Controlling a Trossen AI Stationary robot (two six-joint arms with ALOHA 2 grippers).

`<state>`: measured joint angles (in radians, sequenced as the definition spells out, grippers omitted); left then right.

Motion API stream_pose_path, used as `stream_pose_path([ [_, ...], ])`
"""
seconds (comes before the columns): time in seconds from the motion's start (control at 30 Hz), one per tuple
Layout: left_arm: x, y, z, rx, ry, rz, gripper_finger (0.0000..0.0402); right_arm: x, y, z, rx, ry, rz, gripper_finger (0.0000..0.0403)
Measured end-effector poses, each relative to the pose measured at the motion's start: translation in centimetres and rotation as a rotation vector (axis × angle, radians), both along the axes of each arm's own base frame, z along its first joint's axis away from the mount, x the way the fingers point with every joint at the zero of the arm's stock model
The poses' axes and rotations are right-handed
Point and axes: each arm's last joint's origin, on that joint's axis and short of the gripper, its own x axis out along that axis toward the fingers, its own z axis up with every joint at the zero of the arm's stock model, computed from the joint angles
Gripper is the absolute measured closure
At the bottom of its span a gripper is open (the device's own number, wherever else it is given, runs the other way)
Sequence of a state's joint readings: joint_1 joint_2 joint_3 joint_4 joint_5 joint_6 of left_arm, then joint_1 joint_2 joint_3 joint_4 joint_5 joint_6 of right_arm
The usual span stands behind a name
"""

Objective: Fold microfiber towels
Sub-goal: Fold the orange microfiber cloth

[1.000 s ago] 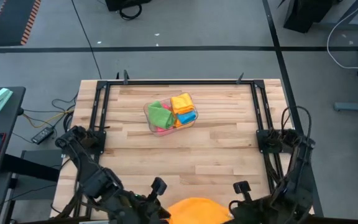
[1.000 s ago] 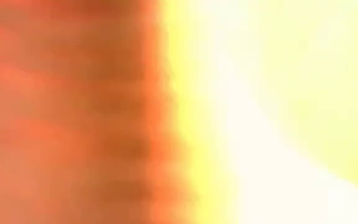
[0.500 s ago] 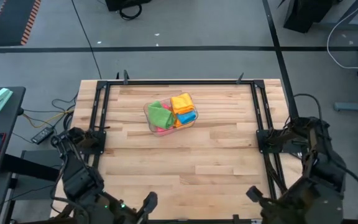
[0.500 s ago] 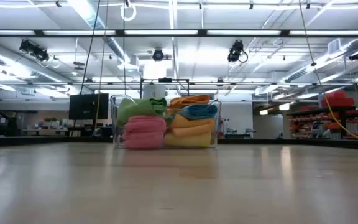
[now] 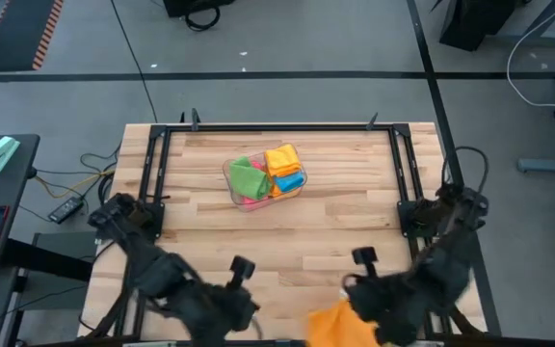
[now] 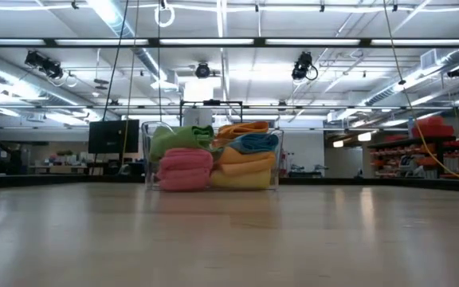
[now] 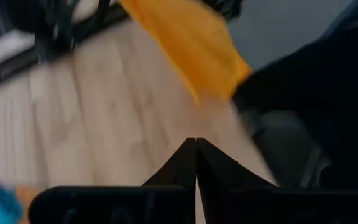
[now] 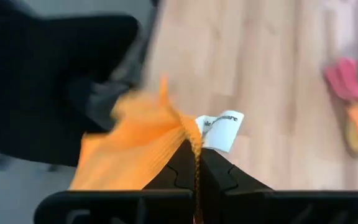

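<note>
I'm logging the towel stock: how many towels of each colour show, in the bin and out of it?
Orange towels: 3, two in the clear bin, one in the right gripper
Green towel: 1
Pink towel: 1
Blue towel: 1
Yellow towel: 1
Total: 7

Bright ceiling strip lights; motion-blurred wrist views.

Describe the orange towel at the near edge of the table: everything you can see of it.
The orange towel is a soft, ribbed-looking cloth in plain bright orange, with a small white printed label sewn at one edge. It hangs bunched and crumpled, not folded, at the near edge of the wooden table, far from the bin of other cloths. The right tool is shut on its edge beside the label. The left tool is shut and does not touch it.
</note>
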<state>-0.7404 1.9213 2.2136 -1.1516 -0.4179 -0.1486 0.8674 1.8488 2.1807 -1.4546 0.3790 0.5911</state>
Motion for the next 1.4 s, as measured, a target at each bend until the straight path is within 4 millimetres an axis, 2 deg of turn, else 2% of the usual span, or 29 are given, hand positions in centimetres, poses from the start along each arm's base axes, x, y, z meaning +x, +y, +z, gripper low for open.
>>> stream_pose_path([
  [0.1, 1.0, 1.2, -1.9, 0.042, 0.072, 0.060, 0.0381, 1.6, -1.3, -1.8, -0.061, 0.053, -0.057, 0.0395],
  [0.23, 2.3, 2.6, -3.9, 0.064, 0.130, 0.135, 0.0394, 3.2, -2.9, -3.9, -0.120, 0.127, -0.115, 0.0395],
  [0.37, 3.9, 3.3, -6.7, 0.056, 0.137, 0.186, 0.0381, 3.9, -4.0, -4.8, -0.149, 0.175, -0.152, 0.0395],
  [0.5, 4.6, 4.1, -10.7, 0.115, 0.199, 0.208, 0.0341, 4.0, -4.7, -3.4, -0.131, 0.141, -0.182, 0.0395],
  [0.63, 4.9, 3.9, -13.3, 0.172, 0.171, 0.176, 0.0317, 3.7, -5.0, -1.0, -0.069, 0.066, -0.182, 0.0395],
  [0.8, 5.7, 3.1, -14.5, 0.123, 0.034, 0.110, 0.0318, 3.4, -4.5, -0.1, -0.034, 0.023, -0.153, 0.0395],
  [0.97, 6.9, 4.3, -16.2, 0.031, -0.023, 0.193, 0.0313, 2.8, -3.6, -0.1, -0.012, 0.039, -0.117, 0.0395],
  [1.17, 7.4, 5.2, -18.6, -0.080, -0.078, 0.231, 0.0254, 1.7, -2.3, -0.1, -0.027, 0.038, -0.035, 0.0395],
  [1.4, 8.4, 7.2, -20.4, -0.174, -0.174, 0.197, 0.0194, 1.5, -2.0, -0.1, -0.021, 0.036, -0.036, 0.0395],
])
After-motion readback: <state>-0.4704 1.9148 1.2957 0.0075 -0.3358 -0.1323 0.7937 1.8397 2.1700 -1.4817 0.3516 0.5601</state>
